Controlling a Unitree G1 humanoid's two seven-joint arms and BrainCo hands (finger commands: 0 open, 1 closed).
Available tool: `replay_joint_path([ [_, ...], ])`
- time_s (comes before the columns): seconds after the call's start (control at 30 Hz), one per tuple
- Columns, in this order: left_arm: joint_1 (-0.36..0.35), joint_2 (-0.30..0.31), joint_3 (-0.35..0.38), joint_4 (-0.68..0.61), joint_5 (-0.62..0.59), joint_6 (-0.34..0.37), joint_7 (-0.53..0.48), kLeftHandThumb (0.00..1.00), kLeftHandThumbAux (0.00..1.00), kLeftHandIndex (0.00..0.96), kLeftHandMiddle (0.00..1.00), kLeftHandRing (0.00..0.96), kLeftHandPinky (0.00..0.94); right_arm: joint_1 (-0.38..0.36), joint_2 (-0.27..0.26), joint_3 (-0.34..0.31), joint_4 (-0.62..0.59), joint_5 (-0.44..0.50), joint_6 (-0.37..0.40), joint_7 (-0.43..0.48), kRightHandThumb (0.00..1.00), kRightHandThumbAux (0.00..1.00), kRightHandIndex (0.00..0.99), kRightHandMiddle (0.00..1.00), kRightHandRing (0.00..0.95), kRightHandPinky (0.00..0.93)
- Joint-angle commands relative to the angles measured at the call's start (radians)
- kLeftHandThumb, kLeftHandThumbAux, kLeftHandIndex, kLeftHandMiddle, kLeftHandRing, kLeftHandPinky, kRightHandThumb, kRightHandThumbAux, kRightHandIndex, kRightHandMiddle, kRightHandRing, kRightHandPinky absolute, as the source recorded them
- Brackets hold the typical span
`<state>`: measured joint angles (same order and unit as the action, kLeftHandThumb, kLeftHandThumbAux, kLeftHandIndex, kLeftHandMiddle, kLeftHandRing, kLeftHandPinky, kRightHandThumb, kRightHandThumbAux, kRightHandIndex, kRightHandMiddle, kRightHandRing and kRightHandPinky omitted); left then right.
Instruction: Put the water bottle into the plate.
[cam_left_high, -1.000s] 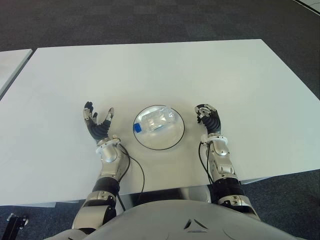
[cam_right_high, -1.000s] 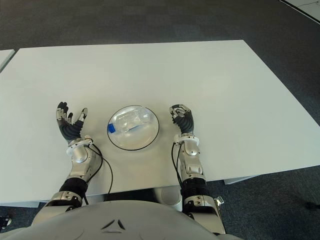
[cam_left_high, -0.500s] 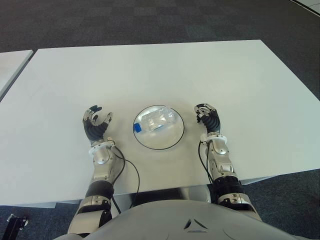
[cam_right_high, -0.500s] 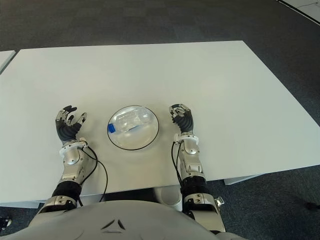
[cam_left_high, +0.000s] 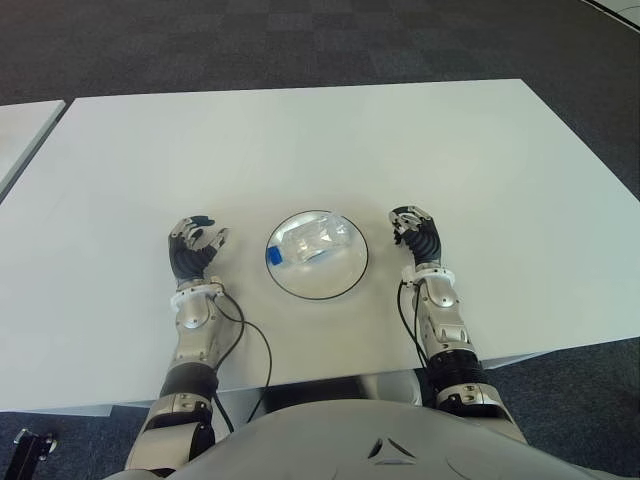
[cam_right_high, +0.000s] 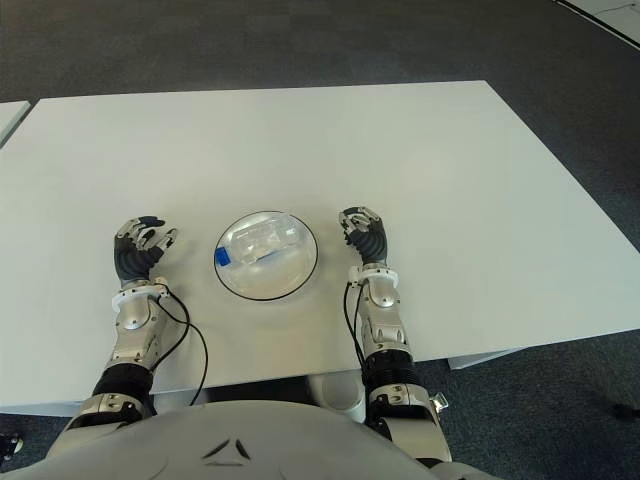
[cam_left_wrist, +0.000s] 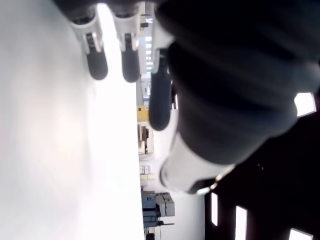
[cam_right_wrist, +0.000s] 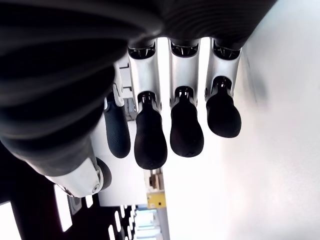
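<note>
The clear water bottle (cam_left_high: 315, 243) with a blue cap lies on its side inside the round plate (cam_left_high: 318, 295), cap toward my left. The plate sits on the white table (cam_left_high: 300, 140), near its front edge and between my hands. To the left of the plate is my left hand (cam_left_high: 195, 245), apart from it, its fingers loosely bent and holding nothing. My right hand (cam_left_high: 414, 230) shows to the right of the plate, also apart from it. Its fingers (cam_right_wrist: 150, 140) are curled nearly shut, with nothing in them.
A black cable (cam_left_high: 255, 345) loops from my left wrist over the table's front edge. A second white table (cam_left_high: 20, 120) shows at the far left across a narrow gap. Dark carpet surrounds the tables.
My left hand has drawn back toward me and away from the plate, and its spread fingers have curled in. The bottle, plate and right hand have not moved.
</note>
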<state>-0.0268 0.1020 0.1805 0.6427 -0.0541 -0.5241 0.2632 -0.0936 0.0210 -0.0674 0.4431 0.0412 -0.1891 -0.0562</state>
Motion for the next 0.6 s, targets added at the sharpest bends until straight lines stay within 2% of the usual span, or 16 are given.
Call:
replay_joint_path([
  [0.03,0.025,0.007,-0.01,0.06,0.027,0.041,-0.028,0.549,0.794,0.429,0.476,0.493,0.509,0.049,0.001,-0.007,0.07,0.003,0.054,0.004,0.703,0.73,0.437,0.754,0.737,0.738],
  [0.1,0.028,0.018,-0.027,0.056,0.048,0.06,-0.046,0.625,0.757,0.43,0.499,0.51,0.527,0.049,-0.001,-0.004,0.071,-0.001,0.051,0.004,0.702,0.73,0.437,0.756,0.739,0.741],
  [0.2,0.035,0.026,-0.049,0.035,0.077,0.103,-0.062,0.681,0.73,0.431,0.544,0.544,0.55,0.048,-0.002,-0.004,0.072,-0.003,0.05,0.003,0.702,0.73,0.437,0.757,0.741,0.741],
  [0.47,0.048,0.036,-0.092,-0.005,0.133,0.19,-0.073,0.708,0.716,0.434,0.591,0.583,0.563,0.045,-0.005,-0.005,0.075,-0.003,0.052,0.002,0.702,0.729,0.437,0.758,0.743,0.741],
  [0.6,0.03,0.035,-0.111,0.04,0.159,0.202,-0.065,0.71,0.715,0.434,0.596,0.589,0.564,0.044,-0.007,-0.004,0.078,-0.004,0.052,0.001,0.702,0.729,0.437,0.757,0.744,0.742],
])
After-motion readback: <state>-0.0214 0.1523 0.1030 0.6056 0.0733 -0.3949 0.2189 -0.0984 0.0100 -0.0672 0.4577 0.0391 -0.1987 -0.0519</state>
